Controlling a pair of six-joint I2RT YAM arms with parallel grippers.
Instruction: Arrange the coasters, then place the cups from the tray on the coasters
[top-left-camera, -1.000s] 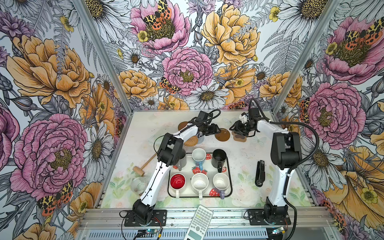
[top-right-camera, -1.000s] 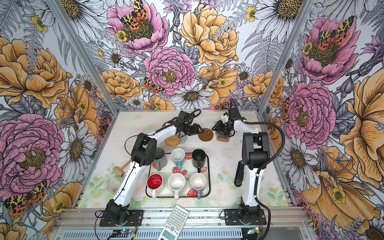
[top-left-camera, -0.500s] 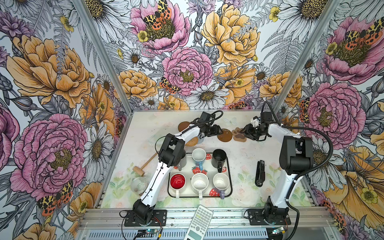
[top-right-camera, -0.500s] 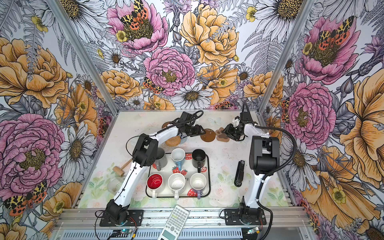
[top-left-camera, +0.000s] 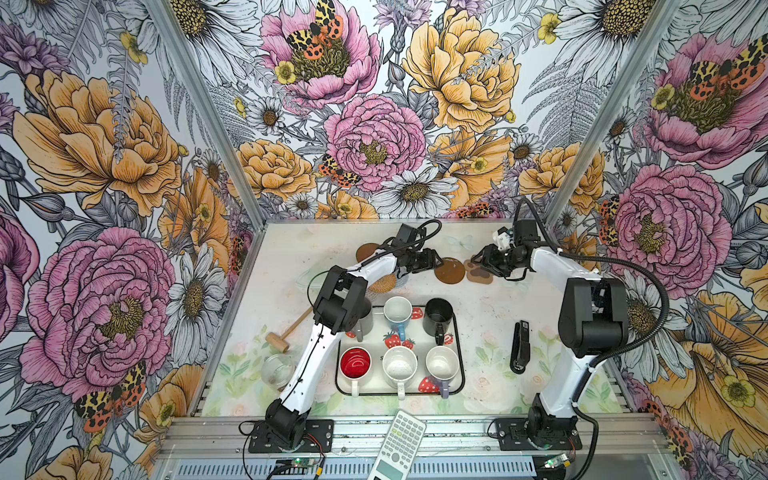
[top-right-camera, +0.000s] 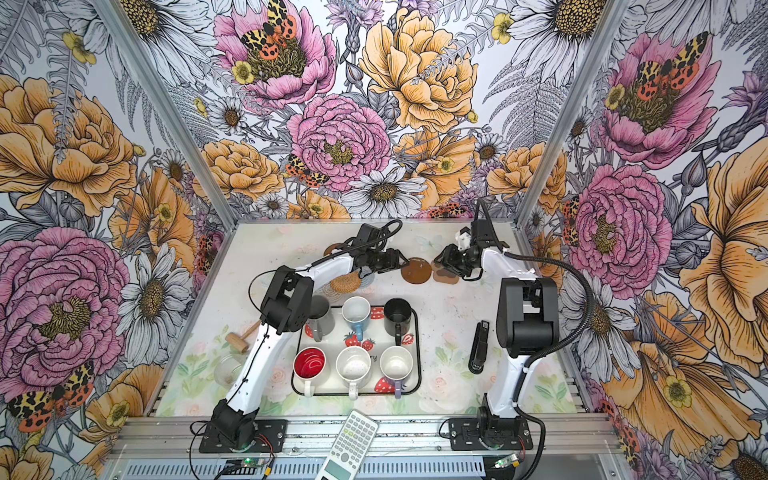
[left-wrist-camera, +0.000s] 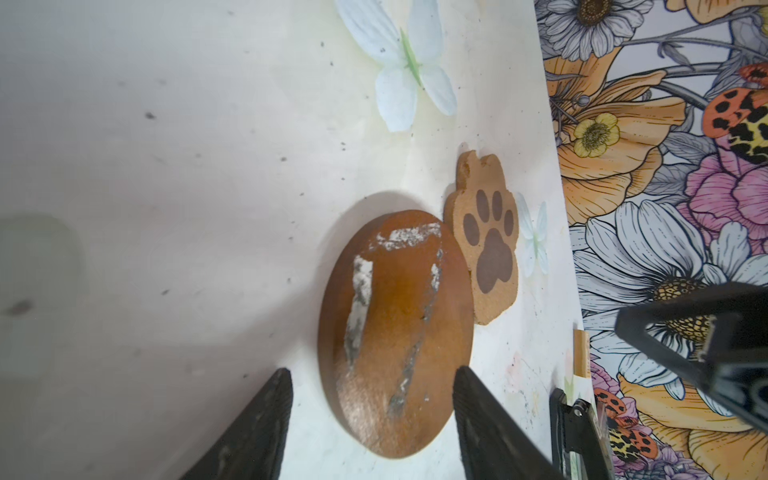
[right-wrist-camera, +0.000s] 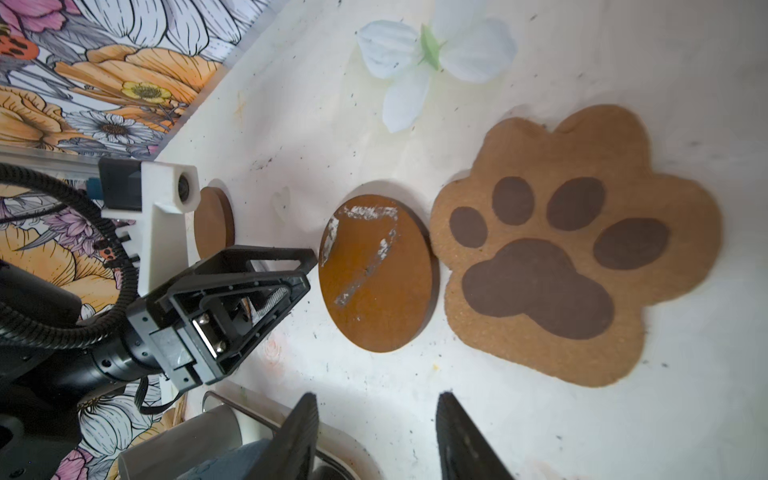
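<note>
Left wrist view: the left gripper (left-wrist-camera: 372, 372) has its two dark fingers apart and clamped on nothing. It sits low over the near edge of a plain brown disc coaster (left-wrist-camera: 395, 332), which lies flat on the white tabletop (left-wrist-camera: 166, 166) and is streaked with pale scuffs. Just beyond the disc, touching it or nearly so, lies the paw-shaped cork coaster (left-wrist-camera: 490, 245).

From the right wrist camera, the right gripper (right-wrist-camera: 378, 399) also has its fingers apart and empty, short of the paw coaster and not around it. A second brown disc (right-wrist-camera: 212, 222) lies behind the left gripper.

In a top view, a woven rattan coaster (top-left-camera: 384, 284) shows partly under the left arm. I cannot pick out the crochet coasters clearly.

The strawberry tray (top-right-camera: 379, 338) sits in the middle of the table, nearer the arm bases. It holds all six mugs: tall grey mug (top-right-camera: 322, 320), light blue mug (top-right-camera: 356, 309), black mug (top-right-camera: 397, 316), red-lined white mug (top-right-camera: 309, 362), speckled white mug (top-right-camera: 353, 365) and lavender mug (top-right-camera: 396, 363).

I judge the coaster-arranging step to be in hand, with no cup moved yet. The next move calls for spacing the disc and the paw apart so each can take a mug. These thin, flat pieces give little edge to pinch, so sliding them may be safer than lifting
</note>
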